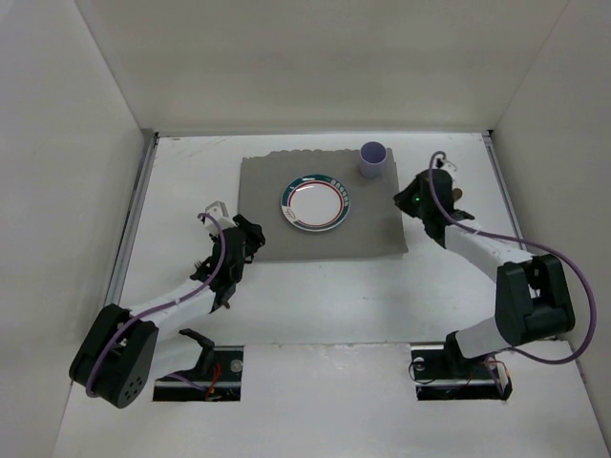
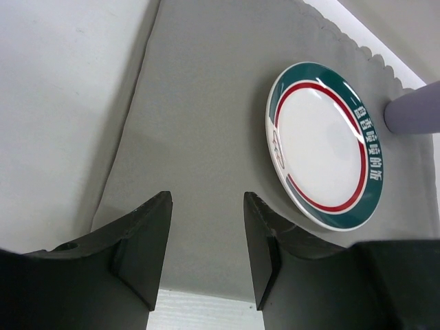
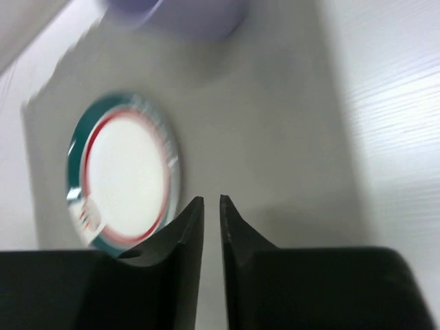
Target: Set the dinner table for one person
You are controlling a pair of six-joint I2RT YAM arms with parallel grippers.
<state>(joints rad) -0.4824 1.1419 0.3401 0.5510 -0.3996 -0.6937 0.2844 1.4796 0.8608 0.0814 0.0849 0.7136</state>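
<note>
The dinner table (image 1: 325, 305) is the large white surface. A grey cloth mat (image 1: 267, 191) lies on it, with a white plate with a green and red rim (image 1: 317, 202) at its middle and a lilac cup (image 1: 373, 159) at its far right corner. My left gripper (image 1: 252, 235) is open and empty over the mat's near left corner; its wrist view shows the jaws (image 2: 206, 234) apart above the mat (image 2: 199, 137), with the plate (image 2: 323, 144) ahead on the right. My right gripper (image 1: 409, 198) is shut and empty over the mat's right edge (image 3: 212, 203); the plate (image 3: 124, 172) lies to its left.
White walls enclose the table on the left, back and right. The cup shows as a blur at the top of the right wrist view (image 3: 185, 14) and at the right edge of the left wrist view (image 2: 416, 110).
</note>
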